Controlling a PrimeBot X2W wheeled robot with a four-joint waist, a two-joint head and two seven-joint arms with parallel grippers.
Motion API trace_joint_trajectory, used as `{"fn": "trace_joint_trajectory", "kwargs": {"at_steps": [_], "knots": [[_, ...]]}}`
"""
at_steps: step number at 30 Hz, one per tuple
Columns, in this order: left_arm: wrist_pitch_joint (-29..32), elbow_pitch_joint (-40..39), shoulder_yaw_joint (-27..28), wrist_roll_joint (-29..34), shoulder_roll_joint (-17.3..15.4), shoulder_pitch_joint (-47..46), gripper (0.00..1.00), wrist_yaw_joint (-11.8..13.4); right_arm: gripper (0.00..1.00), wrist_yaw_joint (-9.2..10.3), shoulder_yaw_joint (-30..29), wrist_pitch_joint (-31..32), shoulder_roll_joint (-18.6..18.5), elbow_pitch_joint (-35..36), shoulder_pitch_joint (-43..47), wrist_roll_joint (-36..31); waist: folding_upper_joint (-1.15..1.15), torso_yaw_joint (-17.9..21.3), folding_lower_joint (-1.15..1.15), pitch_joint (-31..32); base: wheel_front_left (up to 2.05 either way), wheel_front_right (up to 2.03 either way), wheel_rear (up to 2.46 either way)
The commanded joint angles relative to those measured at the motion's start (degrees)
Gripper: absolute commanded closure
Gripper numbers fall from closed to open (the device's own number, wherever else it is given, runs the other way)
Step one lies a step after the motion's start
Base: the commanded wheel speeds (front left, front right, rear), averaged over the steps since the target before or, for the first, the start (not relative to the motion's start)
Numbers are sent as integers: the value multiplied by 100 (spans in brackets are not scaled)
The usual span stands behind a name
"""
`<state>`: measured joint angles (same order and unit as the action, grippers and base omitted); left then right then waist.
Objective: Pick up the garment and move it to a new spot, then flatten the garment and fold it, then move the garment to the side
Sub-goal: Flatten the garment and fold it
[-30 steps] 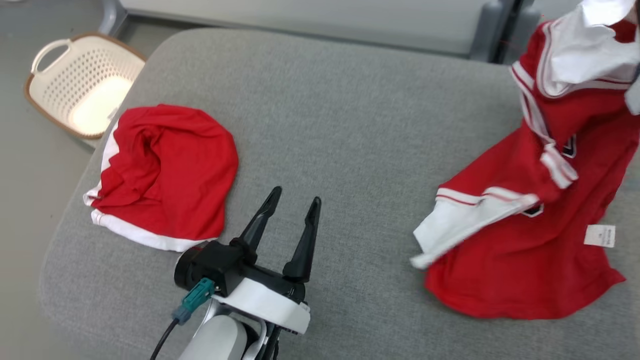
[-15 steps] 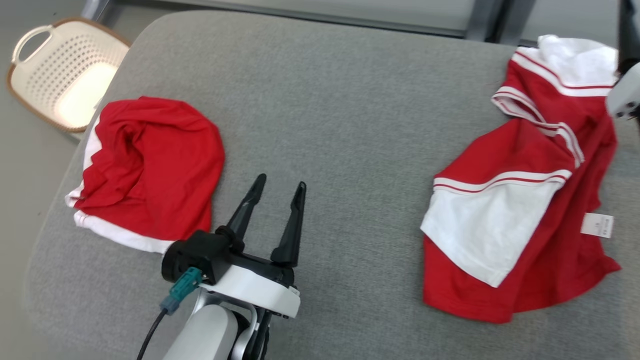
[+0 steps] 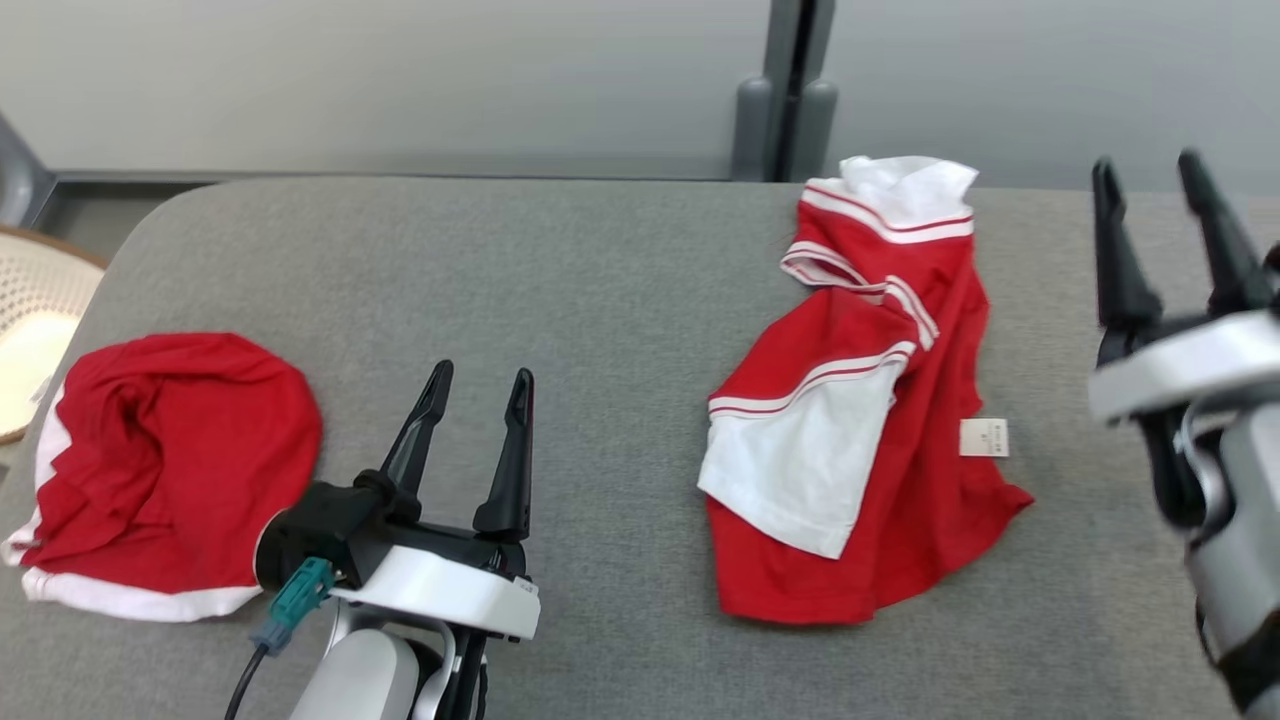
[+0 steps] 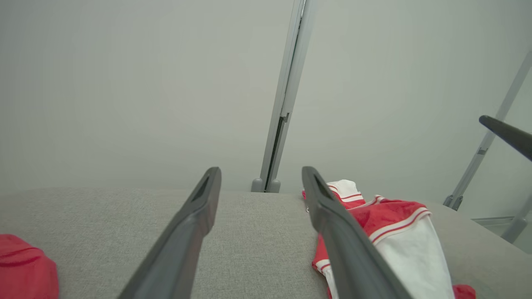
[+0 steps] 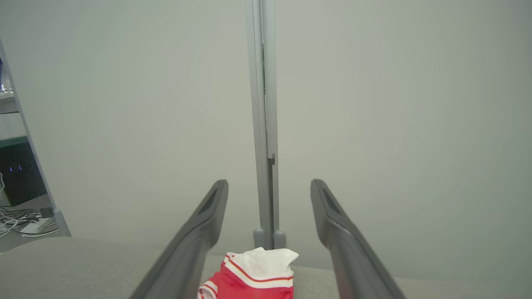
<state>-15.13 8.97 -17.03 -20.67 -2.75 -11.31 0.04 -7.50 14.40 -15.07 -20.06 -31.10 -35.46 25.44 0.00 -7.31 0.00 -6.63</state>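
Observation:
A red garment [image 3: 880, 420] with white sleeves and striped trim lies crumpled on the grey padded surface [image 3: 600, 290], right of centre; it also shows in the left wrist view [image 4: 399, 232] and the right wrist view [image 5: 255, 276]. My right gripper [image 3: 1145, 180] stands open to the right of it, raised above the surface and holding nothing. My left gripper [image 3: 478, 385] is open at the lower left, well apart from this garment, with nothing between its fingers.
A second red and white cloth [image 3: 160, 470] lies bunched at the left end of the surface. A cream perforated basket [image 3: 30, 340] sits off the left edge. A grey wall with a vertical post [image 3: 785, 90] runs behind the surface.
The right gripper opened and let go of the garment, which dropped from hanging onto the surface. The camera swung right and tilted up, so the whole scene shifted left.

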Motion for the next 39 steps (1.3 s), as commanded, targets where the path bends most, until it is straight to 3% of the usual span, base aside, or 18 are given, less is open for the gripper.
{"fn": "trace_joint_trajectory", "kwargs": {"at_steps": [1, 10, 15, 22, 32, 39], "knots": [[-2, -16, 36, 24, -24, 63, 0, -24, 0, 1, -42, -13, 46, 124, 195, -64, 0, 180, 0, 166, 0, 0, 0], [-2, 59, 71, 64, -23, 431, 0, -93, 0, 1, -833, -11, 870, 1340, 2451, -745, 0, 426, 0, 323, 0, 0, 0], [-2, 81, 62, 81, -23, 526, 0, -113, 0, 2, -1042, -12, 1216, 1583, 3058, -987, 0, 469, 0, 311, 0, 0, 0], [-2, 101, -35, 117, -24, 447, 0, -145, 0, 2, -1059, -5, 1305, 1538, 3106, -1098, 0, 415, 0, 192, 0, 0, 0], [-2, 193, -215, 122, -24, 258, 0, -140, 0, 1, -953, 286, 1316, 735, 2740, -1344, 0, 94, 0, -174, 0, 0, 0], [-2, 205, -275, 107, -22, 96, 0, -118, 0, 1, -1324, 253, 1346, 85, 2359, -1694, 0, -140, 0, -418, 0, 0, 0]]}}
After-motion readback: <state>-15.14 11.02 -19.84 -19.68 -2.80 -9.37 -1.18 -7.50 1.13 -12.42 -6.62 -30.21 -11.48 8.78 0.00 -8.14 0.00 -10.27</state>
